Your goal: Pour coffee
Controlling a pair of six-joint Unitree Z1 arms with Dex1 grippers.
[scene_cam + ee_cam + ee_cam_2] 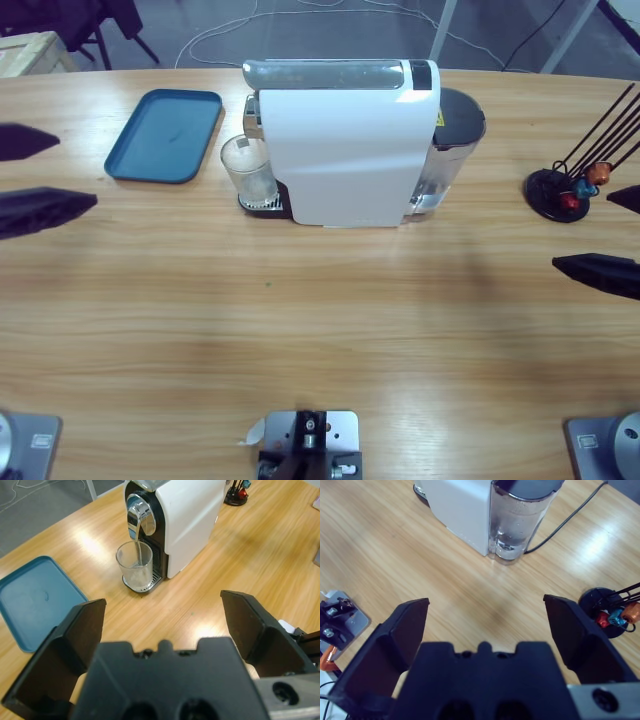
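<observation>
A glossy white boxy coffee machine [345,150] stands mid-counter [300,320]; a clear ribbed glass [134,565] sits under its chrome spout [136,519]; left pincer [160,625] and right pincer [485,625] gape apart, empty; a matte blue rounded tray [165,135] lies left.

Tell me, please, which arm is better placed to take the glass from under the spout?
Probably the left: its open claw faces the glass directly, while the right claw faces the water tank behind.

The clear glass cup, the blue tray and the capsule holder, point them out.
clear glass cup [134,566]: left wrist view, its side wall.
blue tray [165,135]: high view, its bare floor.
black capsule holder [548,190]: high view, its round base.
</observation>
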